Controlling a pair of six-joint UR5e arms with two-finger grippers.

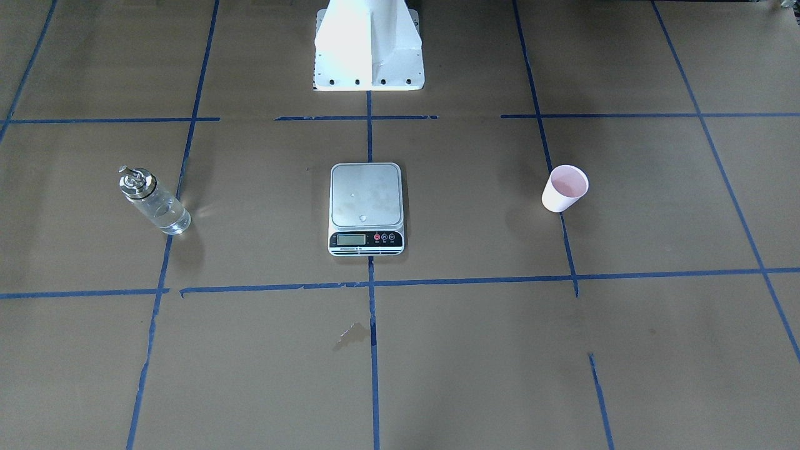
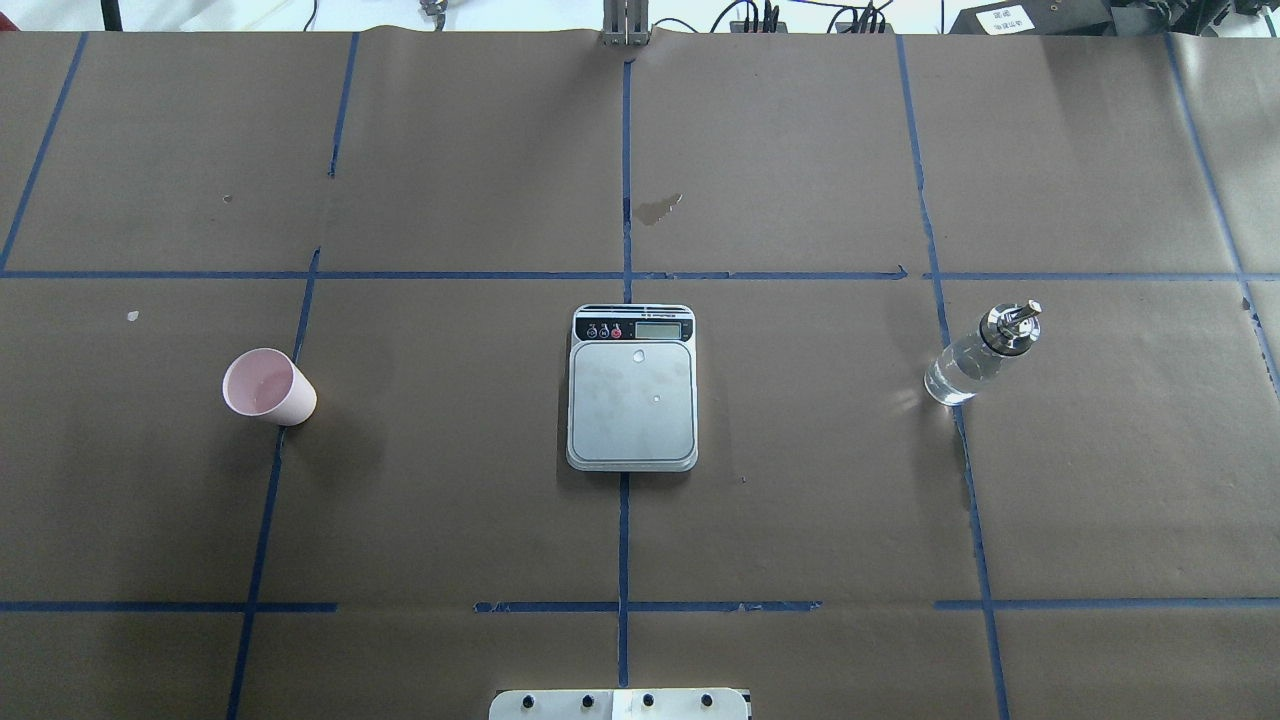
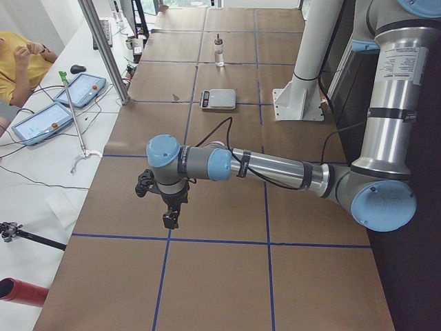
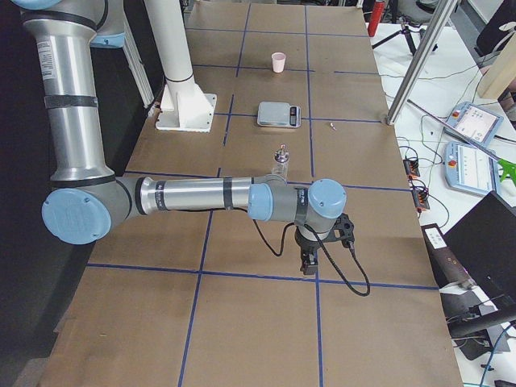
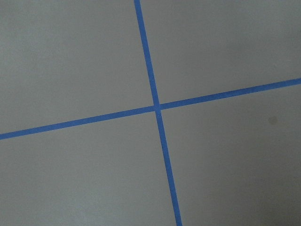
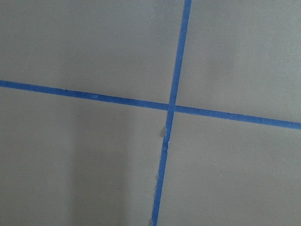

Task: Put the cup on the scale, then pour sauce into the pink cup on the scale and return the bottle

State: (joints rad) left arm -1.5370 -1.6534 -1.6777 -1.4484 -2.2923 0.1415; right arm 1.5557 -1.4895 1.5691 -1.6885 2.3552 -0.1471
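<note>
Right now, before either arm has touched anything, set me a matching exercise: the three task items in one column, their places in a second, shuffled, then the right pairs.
Things:
1. cup
2. scale
3. bottle

Places:
A. In the middle, between the other two, nothing standing on its platform
B. On the robot's right side, upright, silver cap on
C. On the robot's left side, upright, mouth open upward

Pairs: 1-C, 2-A, 3-B
</note>
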